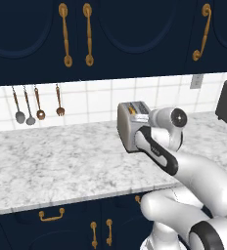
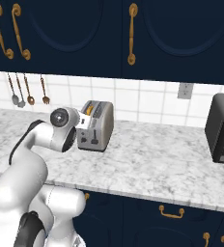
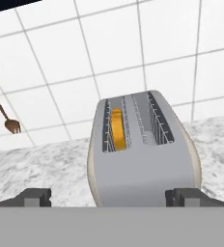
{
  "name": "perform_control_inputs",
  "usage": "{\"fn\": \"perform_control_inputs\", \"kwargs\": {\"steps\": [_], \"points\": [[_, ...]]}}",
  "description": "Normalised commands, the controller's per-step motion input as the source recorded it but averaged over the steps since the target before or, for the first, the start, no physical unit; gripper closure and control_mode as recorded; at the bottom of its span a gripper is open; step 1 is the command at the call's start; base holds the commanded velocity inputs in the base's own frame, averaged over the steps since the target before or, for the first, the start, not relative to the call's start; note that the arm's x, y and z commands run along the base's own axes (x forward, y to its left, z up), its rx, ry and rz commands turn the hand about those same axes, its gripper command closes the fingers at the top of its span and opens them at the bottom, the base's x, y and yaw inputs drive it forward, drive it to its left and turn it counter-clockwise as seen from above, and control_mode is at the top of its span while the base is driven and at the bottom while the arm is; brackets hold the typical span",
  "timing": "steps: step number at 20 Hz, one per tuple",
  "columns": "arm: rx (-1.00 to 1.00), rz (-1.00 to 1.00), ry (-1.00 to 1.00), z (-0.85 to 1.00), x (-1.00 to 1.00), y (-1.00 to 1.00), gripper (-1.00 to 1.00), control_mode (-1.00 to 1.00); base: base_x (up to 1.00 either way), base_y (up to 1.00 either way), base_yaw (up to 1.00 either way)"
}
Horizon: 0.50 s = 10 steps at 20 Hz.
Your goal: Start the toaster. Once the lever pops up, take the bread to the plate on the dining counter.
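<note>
White-grey marbled worktop (image 1: 61, 166) runs beneath navy cabinets with gold handles and a white tiled wall. Near that wall stands the small boxy silver-grey metal toaster (image 3: 143, 159), with the golden-tan bread slice (image 3: 116, 129) sitting down in one slot. Above the toaster's near end hovers the two-finger gripper (image 3: 112, 197), jaws spread wide, holding nothing.

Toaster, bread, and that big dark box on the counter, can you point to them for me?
toaster (image 2: 98, 126): right base view, on its silver side wall.
bread (image 3: 117, 128): hand view, on the golden slice sitting in one slot.
dark box (image 2: 223, 128): right base view, on its front face.
</note>
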Motion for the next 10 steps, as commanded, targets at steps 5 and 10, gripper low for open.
{"fn": "perform_control_inputs", "kwargs": {"steps": [5, 10], "points": [[-0.03, 0.0, 0.0, 0.21, 0.04, 0.22, -1.0, -1.0, 0.0, 0.0, 0.0], [-0.04, 0.0, 0.0, 0.02, 0.2, 0.01, -1.0, -1.0, 0.0, 0.0, 0.0]]}}
